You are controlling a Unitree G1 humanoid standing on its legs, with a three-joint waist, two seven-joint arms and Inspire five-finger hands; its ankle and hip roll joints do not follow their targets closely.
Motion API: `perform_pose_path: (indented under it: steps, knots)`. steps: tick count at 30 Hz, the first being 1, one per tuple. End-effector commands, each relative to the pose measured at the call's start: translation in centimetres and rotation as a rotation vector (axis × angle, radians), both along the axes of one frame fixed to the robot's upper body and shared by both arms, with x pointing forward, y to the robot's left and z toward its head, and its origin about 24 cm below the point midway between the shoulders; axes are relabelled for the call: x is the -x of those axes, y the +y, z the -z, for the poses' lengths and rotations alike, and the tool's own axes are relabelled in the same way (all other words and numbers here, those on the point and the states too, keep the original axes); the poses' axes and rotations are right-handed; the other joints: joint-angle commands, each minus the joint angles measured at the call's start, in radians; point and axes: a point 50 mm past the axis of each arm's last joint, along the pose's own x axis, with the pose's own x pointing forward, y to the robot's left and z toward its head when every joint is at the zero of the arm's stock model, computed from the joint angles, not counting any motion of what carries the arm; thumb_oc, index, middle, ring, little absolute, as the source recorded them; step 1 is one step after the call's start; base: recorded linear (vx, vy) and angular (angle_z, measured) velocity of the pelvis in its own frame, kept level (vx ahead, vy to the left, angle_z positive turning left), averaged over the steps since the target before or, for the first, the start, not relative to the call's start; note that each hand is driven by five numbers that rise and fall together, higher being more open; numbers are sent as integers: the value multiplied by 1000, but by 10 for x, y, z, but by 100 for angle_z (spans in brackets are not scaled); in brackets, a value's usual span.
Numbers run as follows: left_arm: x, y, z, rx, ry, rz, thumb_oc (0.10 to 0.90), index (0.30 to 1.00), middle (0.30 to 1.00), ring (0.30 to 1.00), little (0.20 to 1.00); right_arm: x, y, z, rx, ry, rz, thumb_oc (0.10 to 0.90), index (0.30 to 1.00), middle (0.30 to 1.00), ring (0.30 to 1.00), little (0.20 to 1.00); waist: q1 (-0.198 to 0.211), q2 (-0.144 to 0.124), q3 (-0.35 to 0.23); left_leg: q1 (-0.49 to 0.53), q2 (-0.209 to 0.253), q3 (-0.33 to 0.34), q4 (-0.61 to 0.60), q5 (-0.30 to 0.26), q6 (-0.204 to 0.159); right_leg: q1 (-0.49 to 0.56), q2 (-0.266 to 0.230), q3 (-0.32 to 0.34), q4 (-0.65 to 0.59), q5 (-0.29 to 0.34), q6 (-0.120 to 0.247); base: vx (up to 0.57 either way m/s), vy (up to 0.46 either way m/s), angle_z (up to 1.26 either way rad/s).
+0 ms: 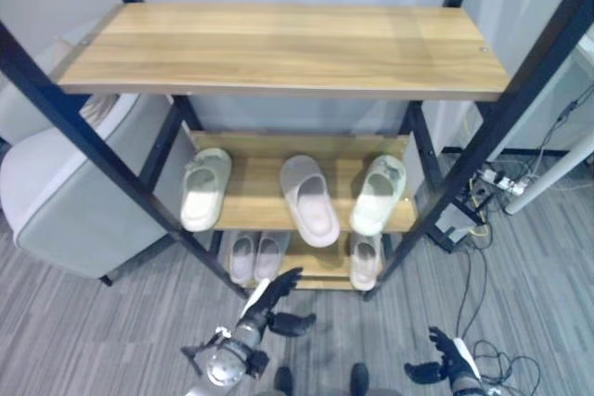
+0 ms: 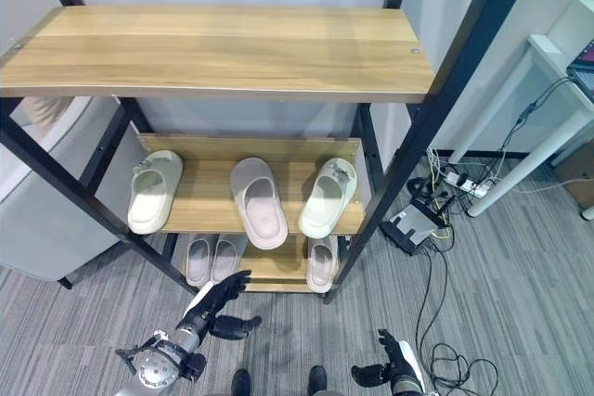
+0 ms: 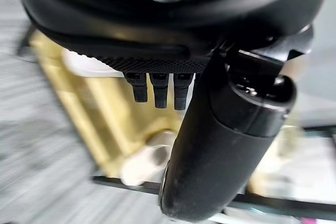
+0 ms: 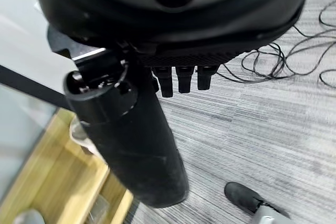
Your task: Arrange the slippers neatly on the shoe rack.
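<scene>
The shoe rack has a bare wooden top shelf. On its middle shelf lie a cream slipper at the left, a grey slipper in the middle and a second cream slipper, angled, at the right. The bottom shelf holds a pair of small grey slippers on the left and a single pale one on the right. My left hand hovers low in front of the bottom shelf, open and holding nothing. Over the carpet at the lower right, my right hand is open and also holds nothing.
A grey armchair stands against the rack's left side. To the right of the rack lie a power strip and loose cables on the carpet, beside a white table leg.
</scene>
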Motion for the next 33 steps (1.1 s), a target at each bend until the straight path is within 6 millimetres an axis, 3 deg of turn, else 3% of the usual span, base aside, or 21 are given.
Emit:
perform_pose_path:
  steps: [1,5,9,18,21,24,28,33]
  knots:
    - [-13,-4,-35,119,-159,55,800,900,900,900,900,-13,-16,-14,78,-93,-32,800,900,900,900,900,10,7,-35,-9,4,-28,29,-53,-1,5,-11,-17,55,-101,51,-36,-17,8]
    - [-17,-8,-57,120,-246,122,800,900,900,900,900,-15,-13,-8,78,-62,-42,800,900,900,900,900,22,11,-42,-7,5,-37,-2,-39,-4,18,-5,-33,29,-98,50,-16,-1,11]
    - [-16,-10,-79,-10,-393,229,800,900,900,900,900,-16,-11,-5,76,-49,-48,800,900,900,900,900,27,13,-46,-6,3,-43,-7,-40,-7,28,-4,-42,8,-92,52,4,4,16]
    - [-18,-18,-116,-41,-613,251,800,900,900,900,900,-14,-1,6,79,18,-106,800,900,900,900,900,38,9,-50,5,4,-39,-7,-48,-8,40,-4,-35,0,-92,53,17,6,1]
    - [-28,-30,-136,-9,-712,263,800,900,900,900,900,-2,4,16,75,97,-132,800,900,900,900,900,29,7,-56,9,1,-35,-7,-52,-7,41,-4,-36,1,-91,53,47,18,0]
    - [-36,-34,-138,-33,-731,270,800,900,900,900,900,3,3,19,78,129,-131,800,900,900,900,900,23,6,-58,10,1,-33,-7,-54,-7,40,-4,-35,1,-91,54,0,0,0]
    - [-64,-41,-147,-248,-855,269,800,900,900,900,900,0,6,20,53,153,-165,800,900,900,900,900,2,2,-59,13,0,-19,-7,-59,-6,33,-5,-23,3,-90,56,43,9,-2]
    - [-85,-38,-161,-384,-962,195,800,900,900,900,900,-1,11,21,34,175,-199,800,900,900,900,900,-14,3,-70,19,-3,-1,-7,-72,-4,30,-9,-9,0,-90,58,69,19,-14]
